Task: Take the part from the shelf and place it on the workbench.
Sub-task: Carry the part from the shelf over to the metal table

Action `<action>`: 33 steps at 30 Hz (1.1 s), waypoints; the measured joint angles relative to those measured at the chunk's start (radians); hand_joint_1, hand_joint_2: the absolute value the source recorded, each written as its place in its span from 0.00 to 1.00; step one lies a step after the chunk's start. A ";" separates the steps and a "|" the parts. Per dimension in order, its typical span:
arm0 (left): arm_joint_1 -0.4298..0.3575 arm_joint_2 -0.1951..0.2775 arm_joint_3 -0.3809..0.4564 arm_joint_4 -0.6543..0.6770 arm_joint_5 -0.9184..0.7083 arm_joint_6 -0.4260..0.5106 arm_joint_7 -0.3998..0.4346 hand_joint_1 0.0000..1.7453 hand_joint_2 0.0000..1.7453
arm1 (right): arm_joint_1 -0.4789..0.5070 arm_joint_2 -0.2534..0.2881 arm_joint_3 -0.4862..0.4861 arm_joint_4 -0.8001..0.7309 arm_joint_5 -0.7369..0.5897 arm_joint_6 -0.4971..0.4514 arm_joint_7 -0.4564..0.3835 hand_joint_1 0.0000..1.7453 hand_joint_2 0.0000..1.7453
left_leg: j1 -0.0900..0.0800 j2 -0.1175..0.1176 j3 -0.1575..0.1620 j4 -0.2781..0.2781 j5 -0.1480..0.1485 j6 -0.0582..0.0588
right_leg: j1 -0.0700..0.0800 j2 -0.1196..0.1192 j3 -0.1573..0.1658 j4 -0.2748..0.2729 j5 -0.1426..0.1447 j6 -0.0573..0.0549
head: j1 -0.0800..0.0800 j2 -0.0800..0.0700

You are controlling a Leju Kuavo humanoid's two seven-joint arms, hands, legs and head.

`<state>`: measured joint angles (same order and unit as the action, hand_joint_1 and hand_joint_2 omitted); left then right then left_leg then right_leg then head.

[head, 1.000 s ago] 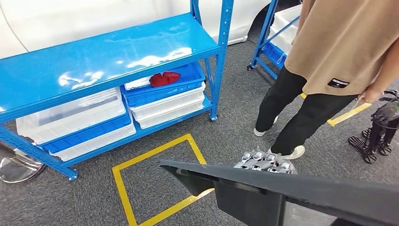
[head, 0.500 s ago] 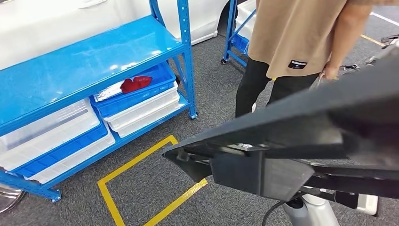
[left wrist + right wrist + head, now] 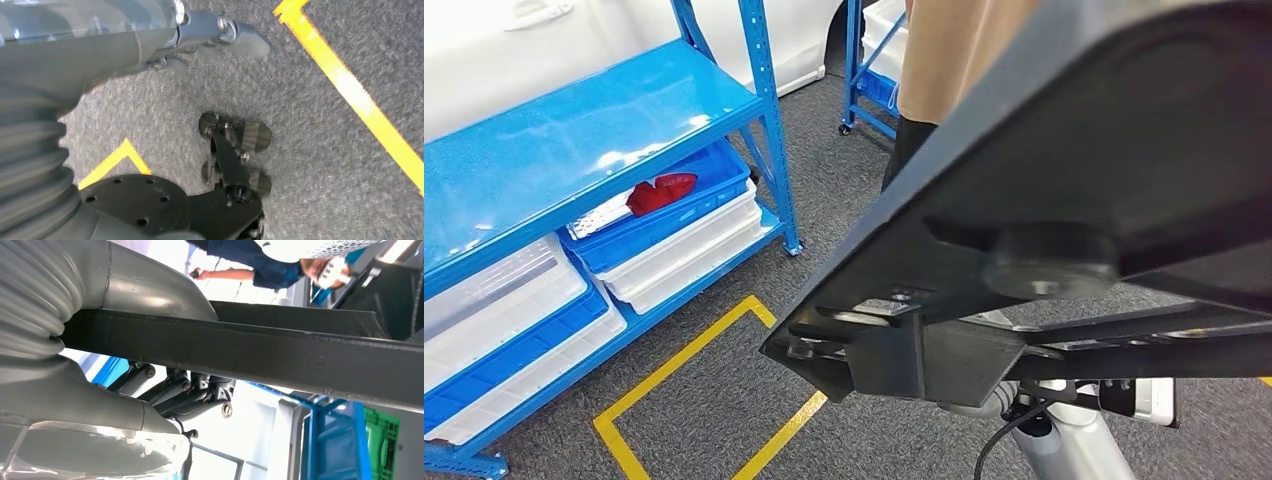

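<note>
shelf: blue shelf [image 3: 574, 130] | lower tier: white and blue bins [image 3: 674, 235] | top blue bin: red part [image 3: 661, 190] | floor: grey carpet [image 3: 724, 400], yellow tape square [image 3: 639, 395]

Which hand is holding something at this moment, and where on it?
The right hand grips the long black part across its flat edge, thumb on one face and fingers on the other. The left hand holds nothing.

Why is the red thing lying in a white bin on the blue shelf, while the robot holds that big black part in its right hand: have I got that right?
Not quite. The red thing lies in a blue bin, stacked on white ones, as the head view shows. The rest holds: the shelf is blue, and the right hand holds the black part.
</note>
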<state>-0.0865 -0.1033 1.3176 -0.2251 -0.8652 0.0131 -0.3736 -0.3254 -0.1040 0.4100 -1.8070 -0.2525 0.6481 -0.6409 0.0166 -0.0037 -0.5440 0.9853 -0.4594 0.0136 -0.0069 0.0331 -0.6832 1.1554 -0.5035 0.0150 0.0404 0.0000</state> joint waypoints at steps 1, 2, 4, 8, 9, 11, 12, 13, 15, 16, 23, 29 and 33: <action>0.002 0.000 0.000 0.000 0.000 0.000 0.001 0.00 1.00 | 0.000 0.000 0.003 0.004 0.000 -0.001 0.000 1.00 1.00 | -0.002 0.013 -0.001 0.001 -0.001 0.002 | -0.002 -0.014 -0.034 0.070 -0.030 0.003 | 0.002 0.000; 0.003 0.000 0.000 0.000 0.000 0.001 0.001 0.00 1.00 | 0.002 0.000 0.006 0.008 0.000 -0.002 -0.001 1.00 1.00 | -0.003 0.025 -0.001 0.001 -0.002 0.002 | -0.005 -0.020 -0.061 0.125 -0.048 0.005 | 0.002 0.000; 0.004 0.000 0.000 0.000 0.002 0.004 0.005 0.00 1.00 | 0.005 0.000 0.011 0.017 0.001 -0.005 -0.007 1.00 1.00 | -0.005 0.049 -0.001 0.003 -0.006 0.000 | -0.009 -0.029 -0.061 0.128 -0.029 0.008 | 0.002 0.000; 0.002 0.000 0.000 0.000 0.003 0.010 0.016 0.00 1.00 | -0.003 0.000 0.020 0.028 0.005 -0.010 -0.022 1.00 1.00 | -0.010 0.083 0.007 0.009 -0.018 -0.016 | 0.000 -0.095 0.071 -0.121 0.063 -0.006 | 0.001 0.000; 0.001 0.000 0.000 0.000 0.003 0.011 0.017 0.00 1.00 | -0.005 0.000 0.021 0.030 0.005 -0.011 -0.023 1.00 1.00 | -0.013 0.090 0.009 0.010 -0.020 -0.021 | 0.004 -0.103 0.079 -0.139 0.063 -0.013 | 0.001 0.000; 0.000 0.000 0.000 0.000 0.003 0.012 0.018 0.00 1.00 | -0.006 0.001 0.025 0.033 0.006 -0.013 -0.023 1.00 1.00 | -0.013 0.106 0.012 0.008 -0.023 -0.033 | 0.007 -0.083 0.077 -0.141 0.065 -0.023 | 0.001 0.000; -0.001 0.000 0.000 0.000 0.003 0.013 0.018 0.00 1.00 | -0.007 0.001 0.026 0.034 0.006 -0.015 -0.024 1.00 1.00 | -0.012 0.100 0.013 0.012 -0.030 -0.038 | 0.005 -0.073 0.079 -0.145 0.067 -0.029 | 0.000 0.000; -0.001 0.000 0.000 0.000 0.003 0.013 0.018 0.00 1.00 | -0.009 0.001 0.027 0.035 0.006 -0.015 -0.024 1.00 1.00 | -0.009 0.084 0.005 0.033 -0.047 -0.043 | 0.003 -0.063 0.081 -0.150 0.070 -0.035 | -0.001 0.000; 0.000 0.000 0.001 0.000 0.003 0.014 0.019 0.00 1.00 | -0.013 0.003 0.029 0.037 0.005 -0.017 -0.024 1.00 1.00 | -0.005 0.035 -0.041 0.137 -0.106 -0.049 | 0.000 -0.043 0.085 -0.155 0.073 -0.044 | -0.004 0.000; 0.002 0.000 0.001 0.000 0.004 0.014 0.020 0.00 1.00 | -0.014 0.005 0.031 0.039 0.005 -0.018 -0.023 1.00 1.00 | -0.005 0.020 -0.075 0.209 -0.137 -0.050 | 0.001 -0.032 0.084 -0.155 0.073 -0.047 | -0.005 0.000; 0.004 0.024 0.004 0.000 0.009 0.048 0.066 0.00 1.00 | -0.106 0.015 0.032 0.052 -0.078 -0.072 0.071 1.00 1.00 | 0.002 -0.049 -0.034 0.065 -0.014 -0.043 | 0.003 0.059 0.081 -0.139 0.069 -0.037 | -0.008 0.000; 0.004 0.038 0.011 0.000 0.018 0.066 0.084 0.00 1.00 | -0.126 0.012 0.024 0.038 -0.096 -0.094 0.077 1.00 1.00 | 0.003 -0.025 -0.013 0.012 0.001 -0.009 | 0.002 0.044 0.044 -0.090 0.045 -0.004 | -0.004 0.000; 0.012 0.038 0.017 0.000 0.018 0.076 0.093 0.00 1.00 | -0.090 0.006 0.025 0.011 -0.066 -0.108 0.044 1.00 1.00 | -0.005 0.025 -0.011 0.009 -0.002 0.003 | -0.004 -0.021 -0.070 0.142 -0.052 0.008 | 0.002 0.000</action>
<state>-0.0742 -0.0657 1.3341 -0.2251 -0.8473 0.0886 -0.2806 -0.4158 -0.0979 0.4354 -1.7957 -0.3183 0.5400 -0.5965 0.0118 0.0214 -0.5549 0.9947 -0.4617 0.0169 -0.0105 0.0125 -0.7528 1.2971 -0.5554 0.0229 0.0424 0.0002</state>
